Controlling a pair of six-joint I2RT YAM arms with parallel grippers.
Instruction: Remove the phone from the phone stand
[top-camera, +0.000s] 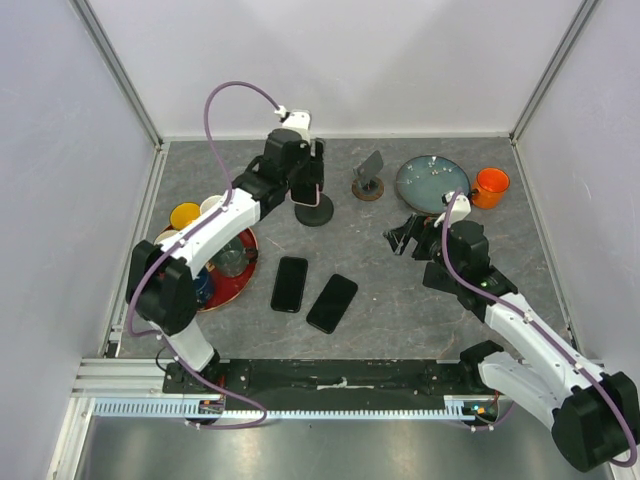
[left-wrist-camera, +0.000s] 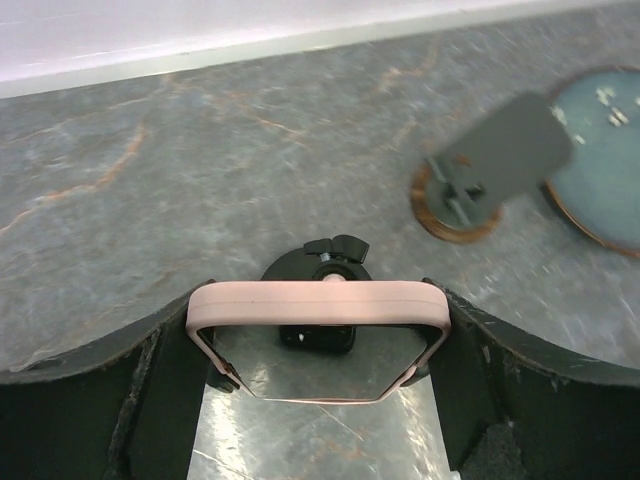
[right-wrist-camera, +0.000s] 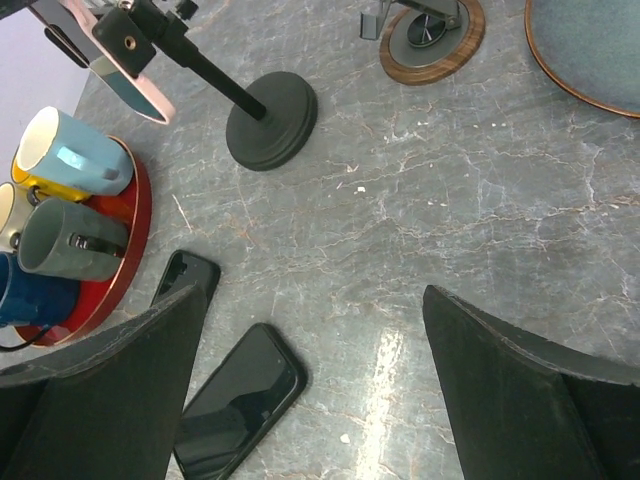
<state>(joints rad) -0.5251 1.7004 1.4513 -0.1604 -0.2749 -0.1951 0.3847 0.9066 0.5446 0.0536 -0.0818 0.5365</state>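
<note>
Left fingers (left-wrist-camera: 170, 390) clenched on the pink phone (left-wrist-camera: 318, 305), which prob. sits in the clip of the stand (top-camera: 316, 211), back of counter (top-camera: 400, 290). Right fingers (right-wrist-camera: 110, 380) spread wide w/ nothing between, above the counter.

Grey marbled tabletop (top-camera: 370, 262); plain white walls (top-camera: 340, 60); aluminium corner posts (top-camera: 117, 70); even light.

Left hand (top-camera: 306, 178) is up at upper centre, right on the phone (top-camera: 309, 193) atop the black phone stand (top-camera: 317, 211). Right hand (top-camera: 404, 238) hangs over the bench (top-camera: 380, 290) at centre right, fingers spread. Lower centre, a black handset (top-camera: 289, 284) lies flat, a second handset (top-camera: 332, 302) just beside it, angled.
</note>
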